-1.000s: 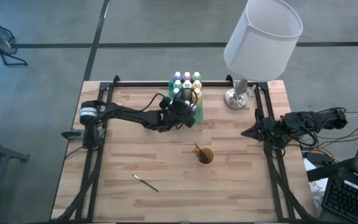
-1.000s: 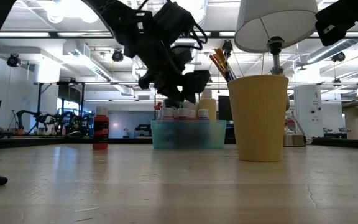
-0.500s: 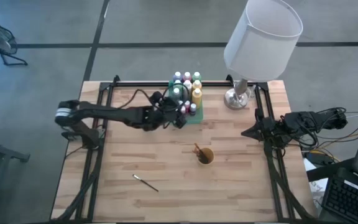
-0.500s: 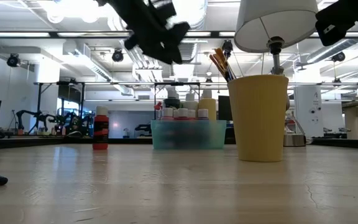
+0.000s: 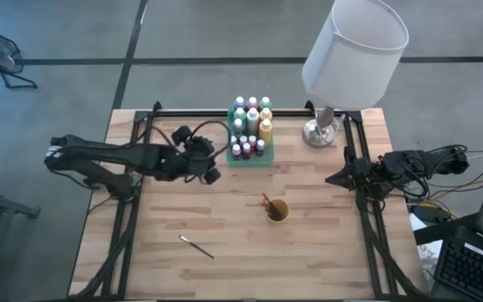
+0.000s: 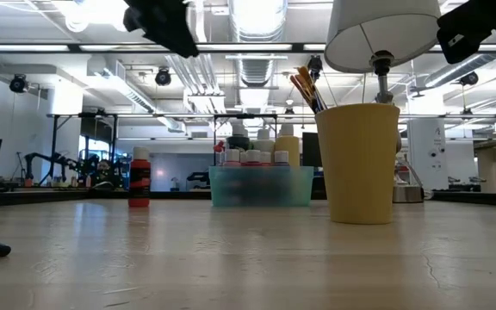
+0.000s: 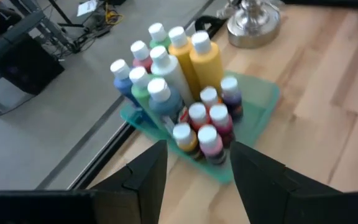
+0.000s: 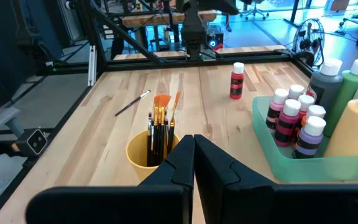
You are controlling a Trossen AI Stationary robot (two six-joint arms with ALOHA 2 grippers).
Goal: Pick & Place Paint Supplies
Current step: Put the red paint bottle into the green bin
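High view: the left gripper [image 5: 210,161] hangs above the table just beside the green tray [image 5: 250,159], fingers spread and empty. The tray is crowded with paint bottles [image 5: 251,117]. One loose paintbrush [image 5: 197,247] lies on the wood near the front edge, well apart from the yellow cup [image 5: 277,210] that holds other brushes. The right gripper [image 5: 334,178] waits at the right rail, pressed together, near the lamp [image 5: 355,50]. The brush is thin and lies flat, so a grab at it could slip or skate it along the wood.

Low view: a lone red bottle [image 6: 139,177] stands upright on the table, apart from the tray [image 6: 261,186]. It is tall and narrow; an off-centre approach could topple it and send it rolling.

Left wrist view: past the spread fingers [image 7: 148,176], pale-capped bottles [image 7: 201,56] fill the tray [image 7: 260,99] tightly. Another bottle pushed in could knock its neighbours.

Right wrist view: the red bottle [image 8: 236,81] stands near the tray [image 8: 303,167]; the orange-tipped brushes [image 8: 160,127] lean in the cup [image 8: 143,157].
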